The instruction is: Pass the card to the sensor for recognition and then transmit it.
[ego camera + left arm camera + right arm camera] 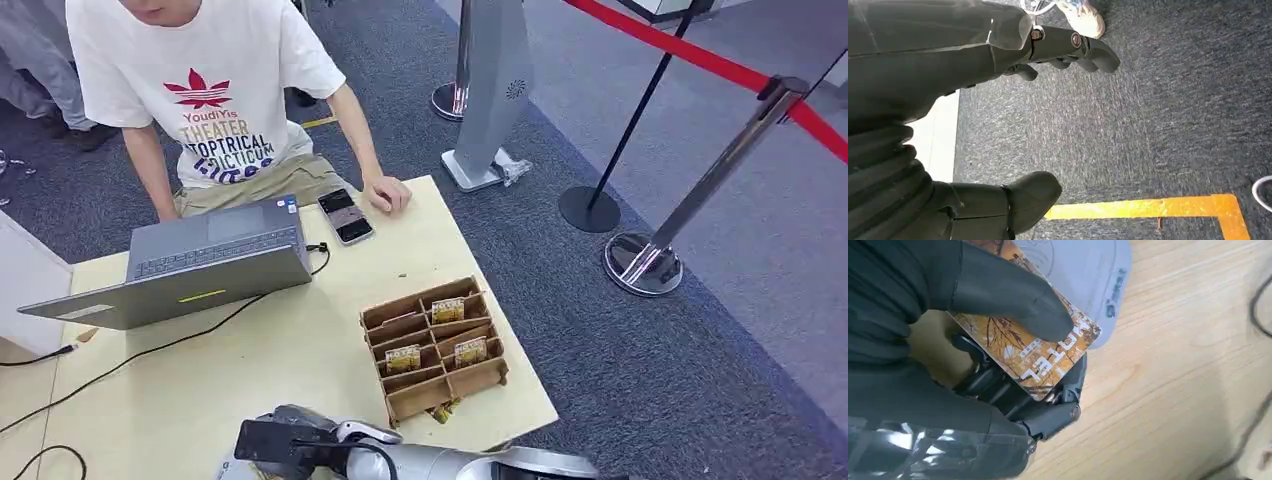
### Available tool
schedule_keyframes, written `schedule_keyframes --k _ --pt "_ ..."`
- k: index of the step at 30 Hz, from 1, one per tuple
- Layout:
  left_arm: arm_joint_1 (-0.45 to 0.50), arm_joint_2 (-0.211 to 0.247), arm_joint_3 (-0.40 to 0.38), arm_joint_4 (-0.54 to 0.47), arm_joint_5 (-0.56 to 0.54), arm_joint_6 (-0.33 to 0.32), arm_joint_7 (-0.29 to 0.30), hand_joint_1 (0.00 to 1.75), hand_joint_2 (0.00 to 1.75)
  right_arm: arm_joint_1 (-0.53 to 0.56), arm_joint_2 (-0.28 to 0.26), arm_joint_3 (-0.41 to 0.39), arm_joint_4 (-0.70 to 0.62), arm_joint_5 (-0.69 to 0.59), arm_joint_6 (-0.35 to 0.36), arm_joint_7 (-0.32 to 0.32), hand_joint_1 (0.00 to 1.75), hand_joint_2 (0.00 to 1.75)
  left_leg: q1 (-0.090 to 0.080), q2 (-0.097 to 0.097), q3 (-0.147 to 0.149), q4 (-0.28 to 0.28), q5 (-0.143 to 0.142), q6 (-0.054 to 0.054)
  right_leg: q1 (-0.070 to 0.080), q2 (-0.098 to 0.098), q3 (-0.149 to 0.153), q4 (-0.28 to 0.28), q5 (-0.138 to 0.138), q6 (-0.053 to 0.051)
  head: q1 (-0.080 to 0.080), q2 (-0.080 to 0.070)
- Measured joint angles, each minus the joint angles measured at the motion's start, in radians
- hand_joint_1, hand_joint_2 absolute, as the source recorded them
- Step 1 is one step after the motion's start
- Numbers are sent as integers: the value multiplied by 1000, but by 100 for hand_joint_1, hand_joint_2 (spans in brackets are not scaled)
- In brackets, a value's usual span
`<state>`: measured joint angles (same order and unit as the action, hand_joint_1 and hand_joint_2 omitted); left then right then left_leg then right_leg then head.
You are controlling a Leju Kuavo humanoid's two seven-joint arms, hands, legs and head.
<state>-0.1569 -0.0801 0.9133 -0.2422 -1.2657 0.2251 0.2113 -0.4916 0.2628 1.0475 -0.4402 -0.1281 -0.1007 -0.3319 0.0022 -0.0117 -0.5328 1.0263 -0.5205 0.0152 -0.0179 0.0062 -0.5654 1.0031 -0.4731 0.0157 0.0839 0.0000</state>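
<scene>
The right hand [1013, 390] grips the card [1040, 352], an orange-brown card printed with bare branches and white lettering, pinched flat between the thick thumb [1013, 300] pressing on its printed face and the darker fingers [1048, 415] folded beneath it. Two corners of the card jut past the thumb and much of its face shows; part of the rest is covered by the thumb, so its full outline cannot be made out. The card sits over the edge of a pale grey rounded device [1088, 275] lying on the wooden table [1188, 365]; whether card and device touch cannot be told, and the embossed marks on the device are too blurred to read. In the head view the right hand [290, 440] lies low over the near edge of the table [300, 350], cut off by the frame, the card not discernible there. The left hand [1013, 125] hangs over dark carpet [1148, 110], fingers apart and holding nothing, with a yellow floor line [1148, 207] beyond it. Farther across the table stands a cardboard divider box [435, 345] with several similar cards upright in its compartments, well apart from the right hand. Beyond that an open laptop [200, 265] and a phone [345, 215] lie near a seated person [210, 90], whose hand [388, 192] rests on the far edge.
</scene>
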Motion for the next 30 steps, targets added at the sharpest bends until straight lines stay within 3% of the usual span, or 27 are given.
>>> schedule_keyframes --k 13,17,21,30 --pt "8 5 0 8 9 4 -17 0 175 11 -2 -12 7 -39 -12 -34 175 175 0 0 1 0 0 0 0 0 1 0 0 0 0 0" --pt "12 6 -2 8 16 4 -25 0 175 20 -18 -22 -60 -76 -19 -56 175 175 0 0 1 0 0 0 0 0 1 0 0 0 0 0" --pt "16 8 -11 8 28 5 -32 0 175 28 -63 -37 -235 -114 -31 -63 175 175 0 0 1 0 0 0 0 0 1 0 0 0 0 0" --pt "30 8 -21 9 50 6 -50 0 175 45 -193 -140 -811 -138 -71 -73 175 175 0 0 0 0 0 0 0 0 0 0 0 0 0 0"
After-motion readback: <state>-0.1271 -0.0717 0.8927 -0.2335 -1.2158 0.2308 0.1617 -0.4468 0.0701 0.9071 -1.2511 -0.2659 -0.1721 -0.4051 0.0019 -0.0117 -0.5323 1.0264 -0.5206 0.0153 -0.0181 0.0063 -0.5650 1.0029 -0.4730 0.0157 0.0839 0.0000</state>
